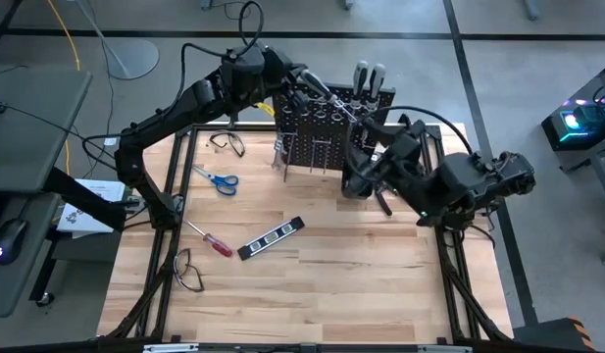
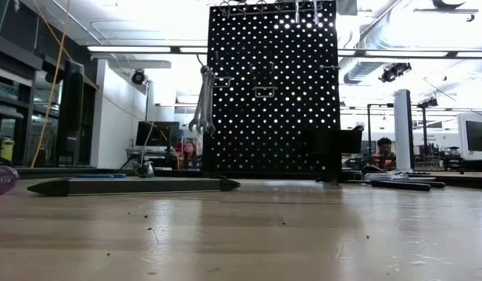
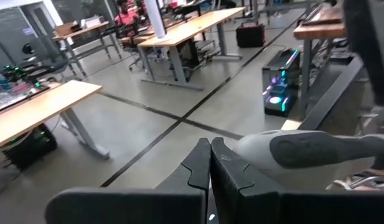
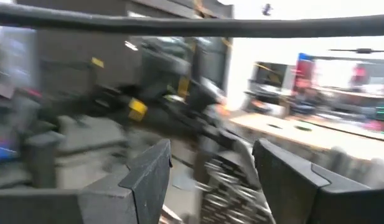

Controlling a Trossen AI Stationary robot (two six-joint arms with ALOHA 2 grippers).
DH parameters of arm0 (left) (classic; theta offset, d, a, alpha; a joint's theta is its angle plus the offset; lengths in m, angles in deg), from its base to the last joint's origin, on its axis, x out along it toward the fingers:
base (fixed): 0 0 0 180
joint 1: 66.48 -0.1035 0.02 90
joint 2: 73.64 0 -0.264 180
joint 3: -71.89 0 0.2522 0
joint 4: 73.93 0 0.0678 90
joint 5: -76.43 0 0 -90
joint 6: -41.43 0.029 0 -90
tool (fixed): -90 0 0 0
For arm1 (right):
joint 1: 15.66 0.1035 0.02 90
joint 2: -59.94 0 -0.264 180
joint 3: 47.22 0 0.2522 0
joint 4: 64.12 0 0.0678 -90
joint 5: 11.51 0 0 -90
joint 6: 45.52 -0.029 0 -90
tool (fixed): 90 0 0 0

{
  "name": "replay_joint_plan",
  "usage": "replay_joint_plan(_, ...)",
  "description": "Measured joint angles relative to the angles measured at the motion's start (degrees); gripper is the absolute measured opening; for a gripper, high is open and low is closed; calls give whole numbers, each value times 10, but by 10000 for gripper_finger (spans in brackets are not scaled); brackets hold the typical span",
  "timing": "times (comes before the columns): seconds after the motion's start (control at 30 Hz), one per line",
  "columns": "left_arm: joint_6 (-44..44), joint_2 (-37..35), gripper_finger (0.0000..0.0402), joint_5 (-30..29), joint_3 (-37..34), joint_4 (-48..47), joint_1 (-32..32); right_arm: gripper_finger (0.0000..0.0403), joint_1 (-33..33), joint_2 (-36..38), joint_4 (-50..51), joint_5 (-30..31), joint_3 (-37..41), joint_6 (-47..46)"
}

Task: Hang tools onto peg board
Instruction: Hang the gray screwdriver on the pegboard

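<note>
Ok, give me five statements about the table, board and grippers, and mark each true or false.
1. The scissors lie flat on the table. True.
2. The red screwdriver hangs on the peg board. False: it lies on the table, near the black bar.
3. Wrenches hang at the board's edge. True.
4. The left gripper is open. False: it is shut, up over the board's top.
5. The right gripper holds a tool. False: its fingers stand apart with nothing between them.

Two safety glasses (image 1: pixel 226 143), one scissors (image 1: pixel 218 179), perhaps two screwdrivers (image 1: pixel 211 240).
</note>
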Motion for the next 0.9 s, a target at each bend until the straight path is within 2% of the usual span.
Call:
replay_joint_plan(0.17, -14, 0, 0, 13, 0, 14, 2, 222, 0, 0, 53, 75, 0, -9)
replay_joint_plan(0.3, -28, 0, 0, 23, 0, 18, 2, 221, -1, 0, 140, 79, 0, -99)
replay_joint_plan(0.4, -28, 0, 0, 22, 0, 18, 6, 213, -7, 0, 248, 58, 0, -222)
replay_joint_plan(0.57, -28, 0, 0, 24, 0, 19, 9, 186, -32, 3, 464, -28, 0, -450)
replay_joint_plan(0.67, -28, 0, 0, 24, 0, 19, 9, 174, -41, 3, 545, -35, 0, -493)
replay_joint_plan(0.77, -37, 0, 0, 24, 0, 19, 9, 170, -50, 3, 565, -36, 0, -490)
replay_joint_plan(0.9, -38, 0, 0, 24, 0, 24, 9, 170, -75, 1, 588, -69, 0, -489)
